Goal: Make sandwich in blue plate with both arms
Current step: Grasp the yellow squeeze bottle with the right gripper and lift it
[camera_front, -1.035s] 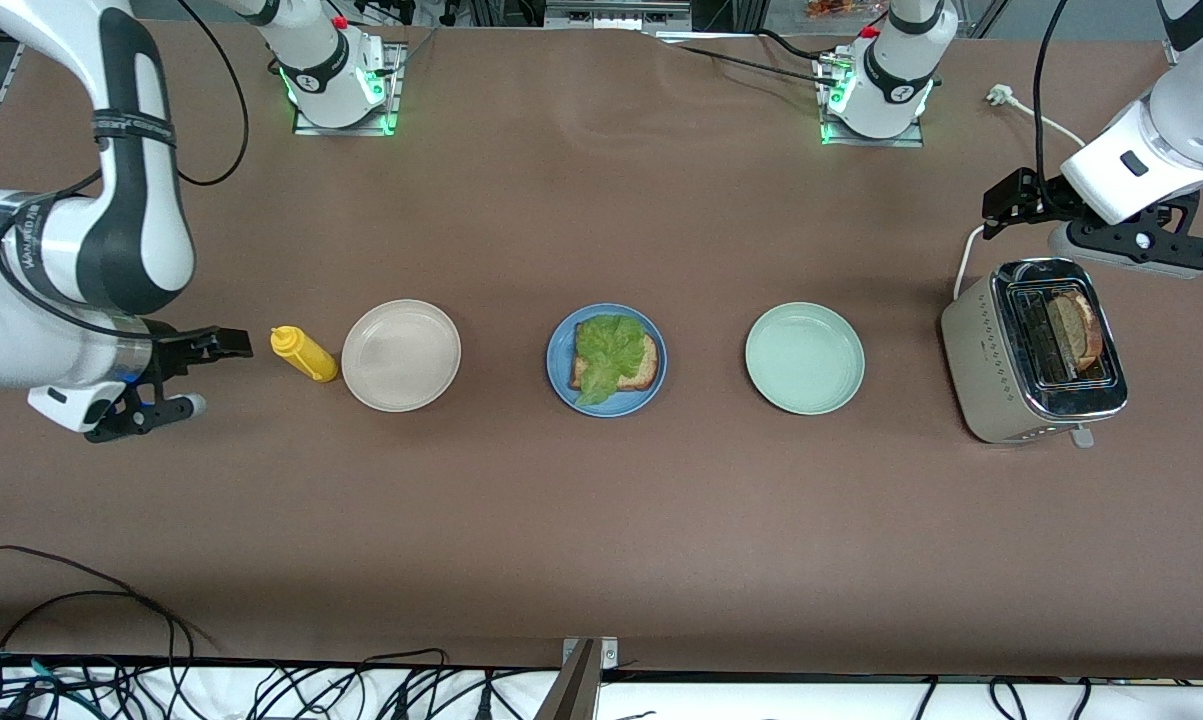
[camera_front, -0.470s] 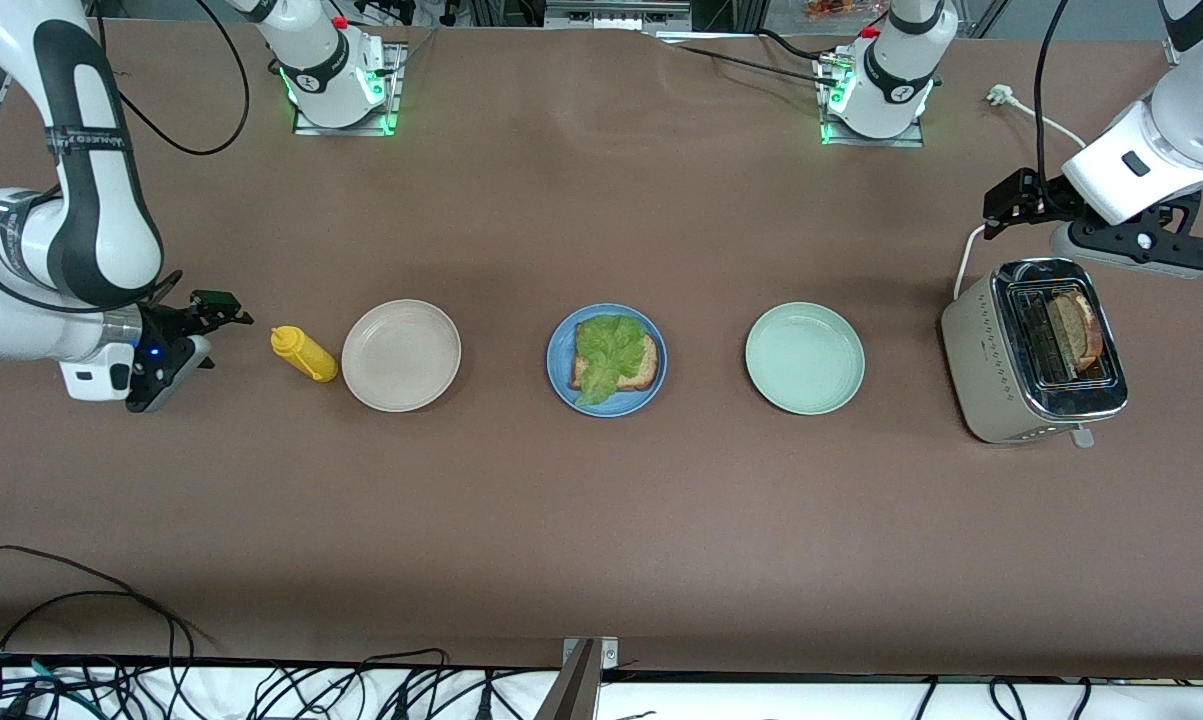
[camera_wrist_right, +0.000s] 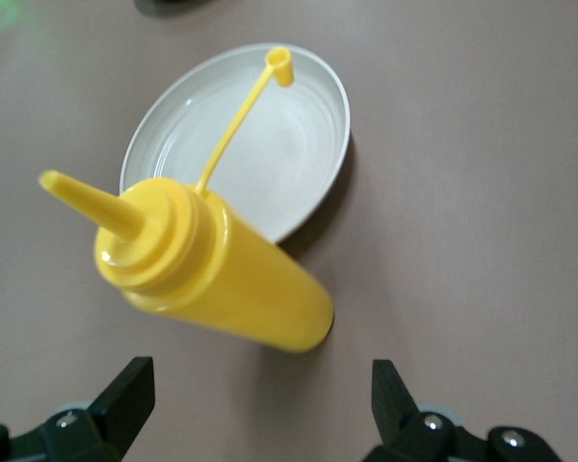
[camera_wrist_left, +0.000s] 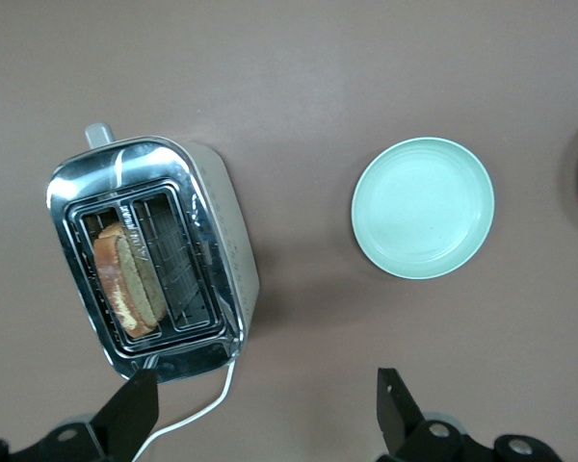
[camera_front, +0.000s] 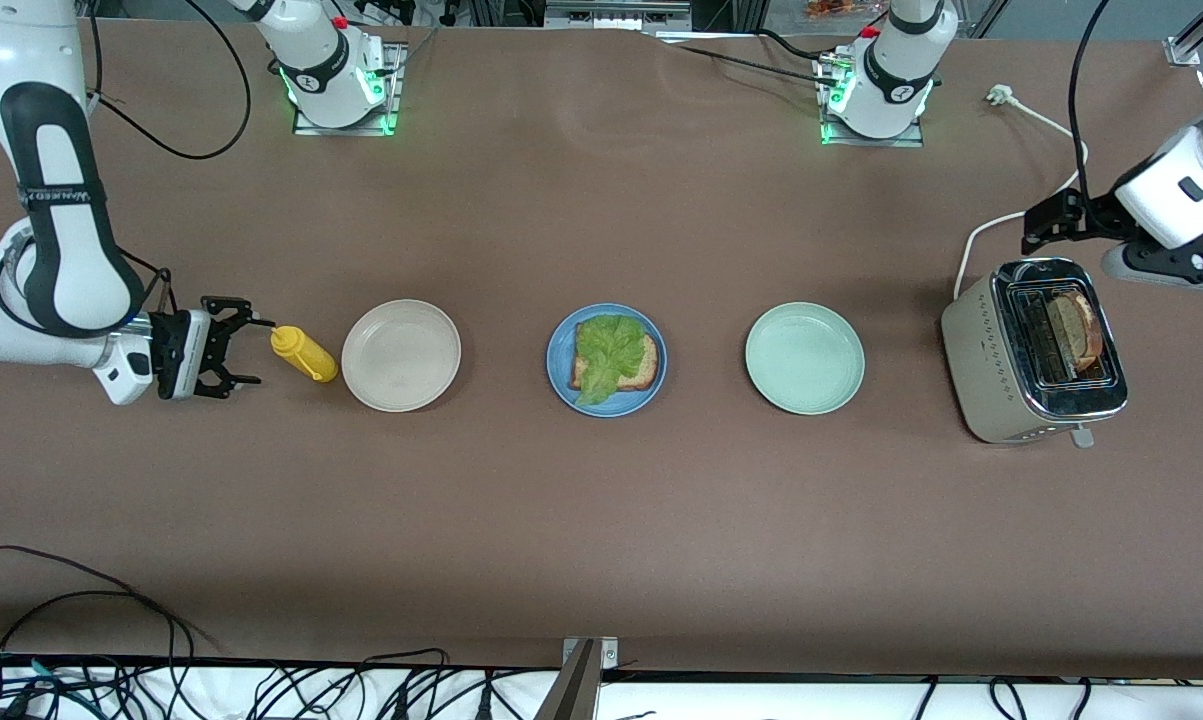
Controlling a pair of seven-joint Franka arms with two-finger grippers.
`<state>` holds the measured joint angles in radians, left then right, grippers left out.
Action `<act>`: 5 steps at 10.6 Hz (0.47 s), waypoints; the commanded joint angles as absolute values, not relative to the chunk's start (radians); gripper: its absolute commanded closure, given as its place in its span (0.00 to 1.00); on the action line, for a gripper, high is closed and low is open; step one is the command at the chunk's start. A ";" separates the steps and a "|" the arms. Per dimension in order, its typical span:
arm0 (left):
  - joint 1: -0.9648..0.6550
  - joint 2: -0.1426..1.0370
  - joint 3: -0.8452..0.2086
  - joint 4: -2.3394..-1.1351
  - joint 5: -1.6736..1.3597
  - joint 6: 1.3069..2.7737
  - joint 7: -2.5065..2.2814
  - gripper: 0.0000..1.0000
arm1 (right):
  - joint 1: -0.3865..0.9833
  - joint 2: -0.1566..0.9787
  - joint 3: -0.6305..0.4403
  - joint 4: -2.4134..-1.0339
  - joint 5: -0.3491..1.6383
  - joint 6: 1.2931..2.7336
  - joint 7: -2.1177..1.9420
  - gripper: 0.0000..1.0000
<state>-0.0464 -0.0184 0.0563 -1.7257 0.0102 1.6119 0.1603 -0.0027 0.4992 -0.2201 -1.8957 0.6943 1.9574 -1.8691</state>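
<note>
The blue plate (camera_front: 558, 372) sits mid-table and holds one toasted bread slice (camera_front: 645, 367) with a green lettuce leaf (camera_front: 606, 350) on top. Another bread slice (camera_front: 1073, 330) (camera_wrist_left: 127, 289) stands in a slot of the silver toaster (camera_front: 981, 345) (camera_wrist_left: 226, 231) at the left arm's end. My left gripper (camera_front: 1161, 265) (camera_wrist_left: 265, 385) hangs open and empty over the toaster's white cable (camera_wrist_left: 197, 416), beside the toaster. My right gripper (camera_front: 246, 348) (camera_wrist_right: 258, 371) is open and empty at the right arm's end, right beside the yellow squeeze bottle (camera_front: 306, 354) (camera_wrist_right: 222, 274) without touching it.
A beige plate (camera_front: 401, 355) (camera_wrist_right: 270, 144) stands between the bottle and the blue plate; the bottle's tethered cap (camera_wrist_right: 279, 65) hangs over it. A pale green plate (camera_front: 804, 358) (camera_wrist_left: 424, 207) lies between the blue plate and the toaster. A plug (camera_front: 996, 95) lies near the left base.
My right arm has swung round, turning its gripper toward the yellow bottle and bringing it close. My left gripper has drifted a little closer to the toaster.
</note>
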 commanded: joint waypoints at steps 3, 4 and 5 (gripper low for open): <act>-0.054 0.055 0.152 -1.723 -0.003 1.698 0.261 0.00 | -0.031 0.564 -0.201 -1.899 0.952 1.887 -2.224 0.00; -0.051 0.067 0.158 -1.723 -0.003 1.712 0.264 0.00 | -0.034 0.577 -0.201 -1.901 0.971 1.858 -2.242 0.00; -0.051 0.072 0.166 -1.724 -0.003 1.718 0.264 0.00 | -0.037 0.589 -0.201 -1.901 0.989 1.830 -2.250 0.00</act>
